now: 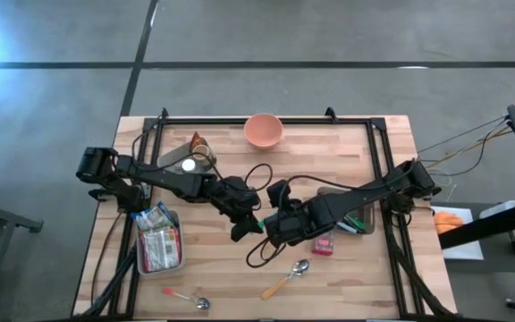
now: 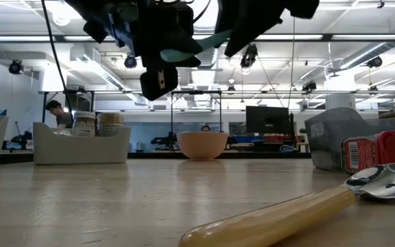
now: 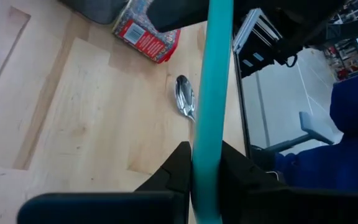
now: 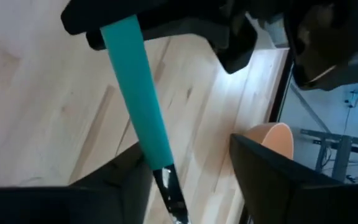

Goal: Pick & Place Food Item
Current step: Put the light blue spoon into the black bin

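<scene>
A utensil with a teal handle (image 4: 138, 93) and a steel neck (image 4: 169, 186) hangs above the table's middle, between my two grippers. My left gripper (image 3: 205, 177) is shut on the handle; it shows in the high view (image 1: 242, 217) and up in the low view (image 2: 158, 75). My right gripper (image 4: 191, 168) faces it from the right (image 1: 274, 225), open, with the steel neck between its spread fingers. A red food packet (image 1: 323, 245) lies flat on the table beside the right arm. My left gripper pinches the teal handle (image 3: 207, 155) between its two fingers, which slant down from the table's left. The handle sticks out beyond the fingertips toward my right gripper, and the whole utensil is lifted clear of the table. Whether my right gripper's finger (image 4: 126, 177) touches the steel neck, I cannot tell.
A pink bowl (image 1: 263, 130) stands at the far edge. A tray of packets (image 1: 157, 240) sits at the left, a grey tray (image 1: 358, 217) under the right arm. A wooden-handled spoon (image 1: 286, 279) and a red-handled spoon (image 1: 184, 297) lie near the front edge.
</scene>
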{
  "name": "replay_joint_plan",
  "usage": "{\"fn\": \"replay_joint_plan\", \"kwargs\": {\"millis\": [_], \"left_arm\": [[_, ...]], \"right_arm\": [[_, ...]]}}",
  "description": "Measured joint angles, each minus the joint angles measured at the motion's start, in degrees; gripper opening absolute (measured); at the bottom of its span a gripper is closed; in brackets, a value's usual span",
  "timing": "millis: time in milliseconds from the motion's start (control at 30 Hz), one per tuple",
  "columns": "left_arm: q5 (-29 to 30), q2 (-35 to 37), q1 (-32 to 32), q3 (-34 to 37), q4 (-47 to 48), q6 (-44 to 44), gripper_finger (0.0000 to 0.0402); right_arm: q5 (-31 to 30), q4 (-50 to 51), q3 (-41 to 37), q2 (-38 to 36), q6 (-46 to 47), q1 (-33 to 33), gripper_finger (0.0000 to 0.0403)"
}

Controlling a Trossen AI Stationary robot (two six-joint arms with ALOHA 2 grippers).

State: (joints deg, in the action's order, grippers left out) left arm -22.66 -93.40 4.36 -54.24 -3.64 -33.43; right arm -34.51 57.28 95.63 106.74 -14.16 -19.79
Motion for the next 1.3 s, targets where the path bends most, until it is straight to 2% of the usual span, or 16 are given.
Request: {"fn": "replay_joint_plan", "kwargs": {"millis": [167, 333, 400, 533, 600, 733, 933, 1033, 1200, 1300], "left_arm": [[2.1, 0.8, 0.0, 0.1, 0.4, 0.4, 0.0038], [3.4, 2.6, 0.0, 0.1, 0.5, 1.3, 0.0038], [4.3, 3.6, 0.0, 0.1, 0.6, 2.1, 0.0038], [8.0, 5.7, 0.0, 0.2, 0.3, 4.3, 0.0038], [10.3, 6.6, -0.1, 0.2, 0.0, 5.9, 0.0038], [13.1, 7.5, -0.2, 0.2, -3.0, 9.4, 0.0038], [18.9, 7.6, -1.1, 0.2, -4.1, 13.1, 0.0038], [20.0, 7.6, -1.5, 0.2, -5.2, 14.0, 0.0038], [19.9, 7.6, -1.3, 0.2, -10.3, 15.8, 0.0038], [19.9, 7.6, -0.7, 0.2, -13.9, 16.4, 0.0038]], "right_arm": [[-0.4, 0.1, 1.9, -0.1, 0.3, -0.8, 0.0256], [-2.9, 4.4, 4.8, -0.2, 3.5, -2.0, 0.0290], [-5.8, 6.9, 6.0, -0.2, 5.8, -2.8, 0.0295], [-15.5, 12.0, 9.2, -0.2, 13.3, -5.7, 0.0296], [-18.6, 14.8, 11.3, -0.2, 19.0, -7.1, 0.0297], [-20.9, 20.2, 15.2, -0.6, 33.4, -9.6, 0.0297], [-30.6, 22.1, 14.6, -2.9, 48.3, -14.6, 0.0297], [-34.6, 22.3, 12.0, -5.1, 59.2, -17.3, 0.0297], [-47.1, 22.2, 3.3, -7.7, 80.8, -20.6, 0.0297], [-49.3, 21.8, -2.1, -8.9, 90.2, -20.6, 0.0297]]}}
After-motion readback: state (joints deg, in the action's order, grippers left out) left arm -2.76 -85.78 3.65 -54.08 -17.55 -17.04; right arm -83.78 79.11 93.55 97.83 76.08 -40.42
